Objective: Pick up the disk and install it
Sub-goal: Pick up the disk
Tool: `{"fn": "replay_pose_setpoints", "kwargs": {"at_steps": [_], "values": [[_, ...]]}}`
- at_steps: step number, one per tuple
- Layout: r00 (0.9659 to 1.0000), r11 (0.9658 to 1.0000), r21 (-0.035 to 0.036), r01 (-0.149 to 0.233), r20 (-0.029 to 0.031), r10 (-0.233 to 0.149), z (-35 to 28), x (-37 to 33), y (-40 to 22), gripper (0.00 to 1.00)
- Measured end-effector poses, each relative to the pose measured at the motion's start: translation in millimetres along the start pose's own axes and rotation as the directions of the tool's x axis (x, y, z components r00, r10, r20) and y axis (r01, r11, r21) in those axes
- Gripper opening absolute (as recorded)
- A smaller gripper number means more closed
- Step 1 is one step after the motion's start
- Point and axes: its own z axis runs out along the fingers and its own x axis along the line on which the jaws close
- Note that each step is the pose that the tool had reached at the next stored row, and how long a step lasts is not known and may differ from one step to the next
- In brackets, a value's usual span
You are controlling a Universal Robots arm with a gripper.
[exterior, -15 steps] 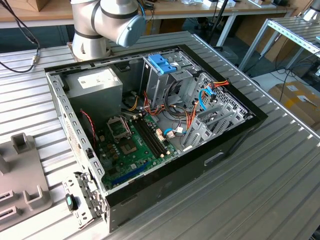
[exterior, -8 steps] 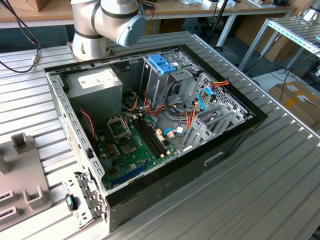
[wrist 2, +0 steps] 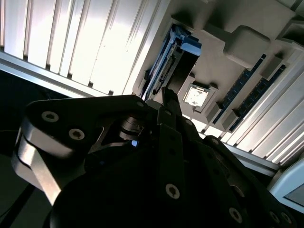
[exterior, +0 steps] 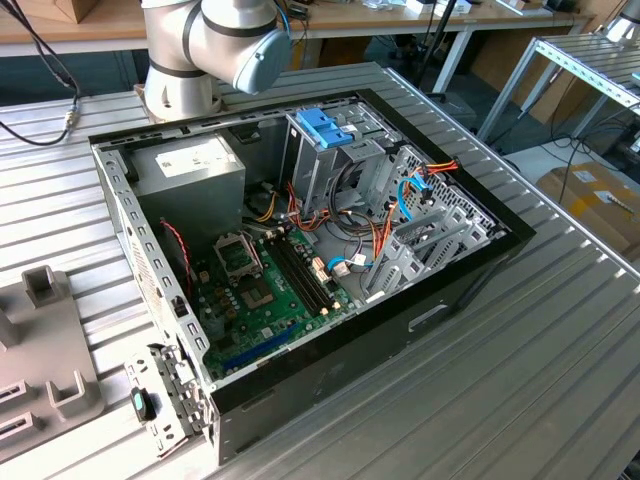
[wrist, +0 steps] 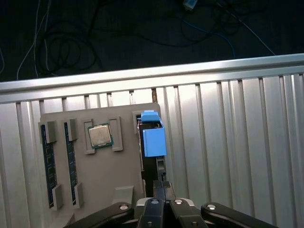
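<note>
Exterior view, table: a ribbed aluminium table (exterior: 480, 400) carries everything.
Exterior view, case: an open black computer case (exterior: 470, 275) lies on its side, showing a green motherboard (exterior: 265, 290) and a grey power supply (exterior: 190, 165).
Exterior view, drive cage: a metal drive cage (exterior: 315, 170) stands inside the case with a blue bracket (exterior: 325, 125) on top.
Exterior view, arm: the robot arm (exterior: 215, 40) rises behind the case.
Exterior view, tray: a grey moulded tray (exterior: 45, 350) sits at the exterior view's left edge, apart from the case.
Second wrist view, gripper: the gripper (wrist 2: 165, 93) hangs above the tray, its dark body in the foreground.
Second wrist view, disk: the disk (wrist 2: 173, 57) stands on edge in a slot at the tray's side, with its light blue carrier at the far end.
Second wrist view, neighbours: a processor chip (wrist 2: 194, 96) and memory modules (wrist 2: 249, 83) lie in other pockets.
First wrist view, gripper: the gripper (wrist: 159, 184) is clenched, tips pressed together with nothing between them.
First wrist view, disk: the disk (wrist: 153, 142) stands in the slot beside the processor chip's pocket. Its near end lines up with the gripper tips, and whether they touch cannot be told.
First wrist view, floor: dark cables (wrist: 71, 47) lie beyond the table edge.
</note>
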Motion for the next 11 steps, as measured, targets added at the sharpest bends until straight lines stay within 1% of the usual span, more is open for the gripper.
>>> {"fn": "replay_pose_setpoints", "kwargs": {"at_steps": [4, 7, 8, 11], "values": [[1.0000, 1.0000, 0.0003, 0.000, -0.0010, 0.000, 1.6, 0.1, 0.2, 0.11], [1.0000, 1.0000, 0.0032, 0.000, -0.0007, 0.000, 2.2, 0.5, 4.2, 0.11], [1.0000, 1.0000, 0.0059, 0.000, -0.0004, 0.000, 2.4, 1.2, 7.0, 0.11], [1.0000, 1.0000, 0.0088, 0.001, -0.0001, -0.001, 2.9, 3.5, 9.3, 0.11]]}}
